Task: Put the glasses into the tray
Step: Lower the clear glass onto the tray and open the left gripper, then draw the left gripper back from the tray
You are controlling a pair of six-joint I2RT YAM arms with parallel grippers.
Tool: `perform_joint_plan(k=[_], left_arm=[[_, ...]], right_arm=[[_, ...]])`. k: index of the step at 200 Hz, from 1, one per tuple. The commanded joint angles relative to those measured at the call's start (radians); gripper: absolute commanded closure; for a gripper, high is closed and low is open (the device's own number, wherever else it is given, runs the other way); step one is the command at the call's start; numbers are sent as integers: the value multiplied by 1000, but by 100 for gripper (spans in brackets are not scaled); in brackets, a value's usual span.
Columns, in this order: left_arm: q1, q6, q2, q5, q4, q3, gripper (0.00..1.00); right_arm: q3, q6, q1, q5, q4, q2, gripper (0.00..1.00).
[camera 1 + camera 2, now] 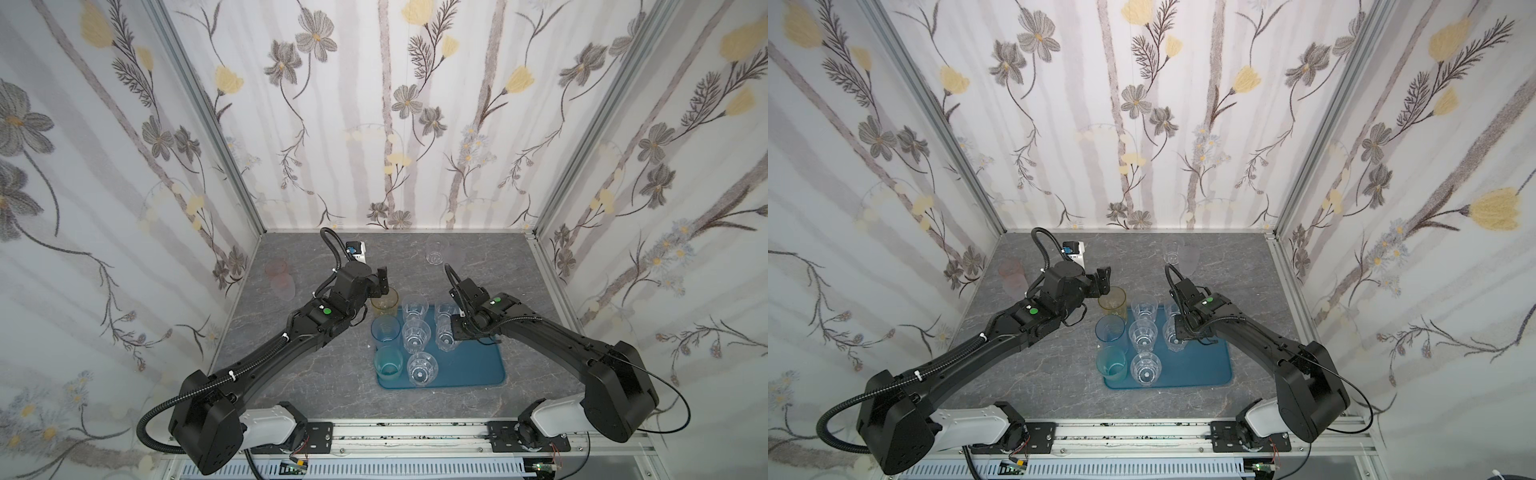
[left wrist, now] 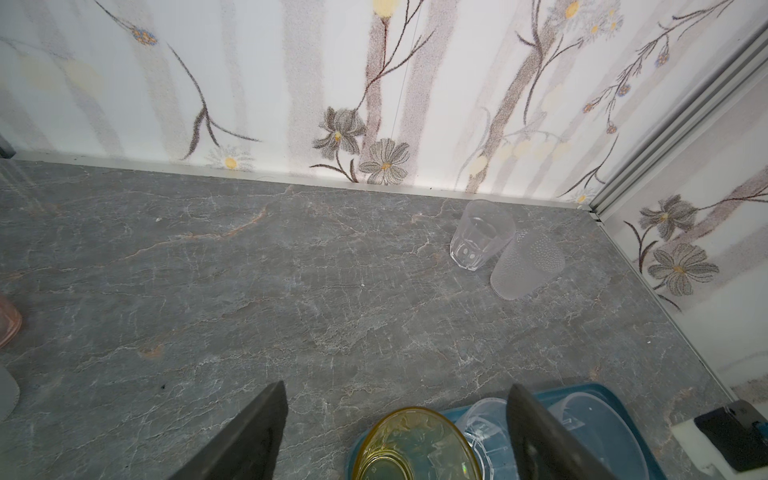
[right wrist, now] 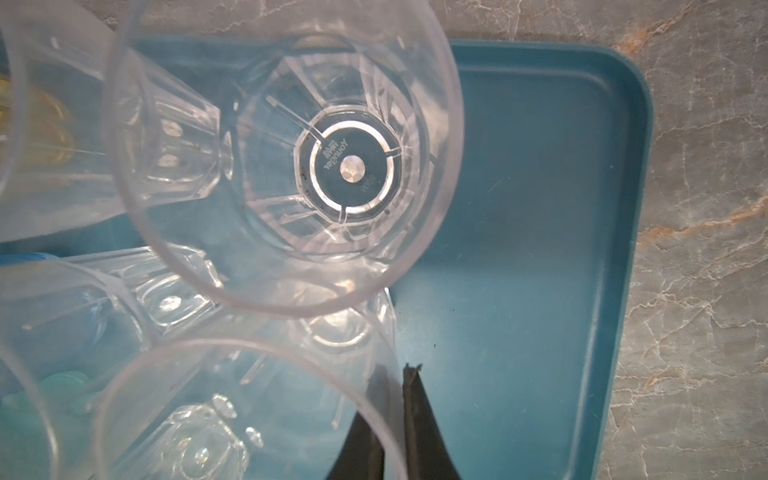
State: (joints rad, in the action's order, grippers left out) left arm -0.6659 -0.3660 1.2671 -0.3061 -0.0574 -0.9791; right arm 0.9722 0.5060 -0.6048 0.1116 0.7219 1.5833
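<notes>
The teal-blue tray [image 1: 478, 365] holds several upright glasses: amber [image 1: 384, 302], light blue [image 1: 385, 330], teal [image 1: 388, 365] and several clear faceted ones. My right gripper [image 3: 395, 374] is shut on the wall of a clear glass [image 1: 446, 338] standing in the tray, one finger inside the rim and one outside. My left gripper [image 2: 397, 388] hangs open just above the amber glass [image 2: 415, 449] at the tray's far left corner, touching nothing. Outside the tray, a clear glass [image 1: 435, 249] and a frosted one [image 2: 528, 266] stand at the back. A pink one [image 1: 275, 267] and a frosted one [image 1: 283, 284] are at the left.
The tray's right end [image 1: 1204, 365] is bare blue plastic. Flowered walls close in the grey stone table [image 1: 316, 374] on three sides. A metal rail [image 1: 415, 436] carrying both arm bases runs along the front edge.
</notes>
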Motion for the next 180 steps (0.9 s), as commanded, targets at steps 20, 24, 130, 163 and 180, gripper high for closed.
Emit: perform_joint_plan(k=[20,24,130,163,180], left_arm=[[2,-9,-1,-30,34,12,15],[1,-11,-1,-35,36,15,15],[-145,108,80,-25,174,16,15],[-162,123,216,56,177,-94,13],[-161,148,311,60,174,-182,12]], right_arm=[[35,-4,-1,11,16,-31,76],[42,-6,-2,11,25,-37,74],[297,20,247,-83,-206,5,61],[325,52,290,-90,-263,67,60],[295,61,293,-98,-286,58,60]])
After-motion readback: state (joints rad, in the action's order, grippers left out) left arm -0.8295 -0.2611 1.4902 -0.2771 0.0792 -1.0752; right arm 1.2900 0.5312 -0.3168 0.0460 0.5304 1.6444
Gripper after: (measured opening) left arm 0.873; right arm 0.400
